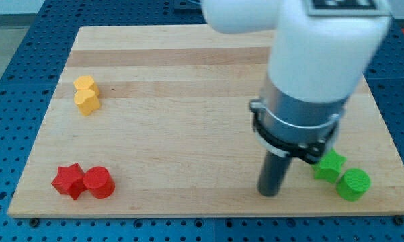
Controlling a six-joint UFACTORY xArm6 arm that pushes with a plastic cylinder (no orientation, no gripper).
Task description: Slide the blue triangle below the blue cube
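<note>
No blue triangle or blue cube shows in the camera view; the white and grey arm covers the view's upper right and may hide them. My tip (pixel 269 193) stands on the wooden board (pixel 175 101) near its bottom edge, right of centre. It is just left of a green star-shaped block (pixel 330 166) and a green cylinder (pixel 354 184), apart from both.
A yellow heart-shaped block (pixel 87 94) sits at the view's left. A red star (pixel 68 180) and a red cylinder (pixel 99 182) touch each other at the bottom left. A blue pegboard (pixel 13 81) surrounds the board.
</note>
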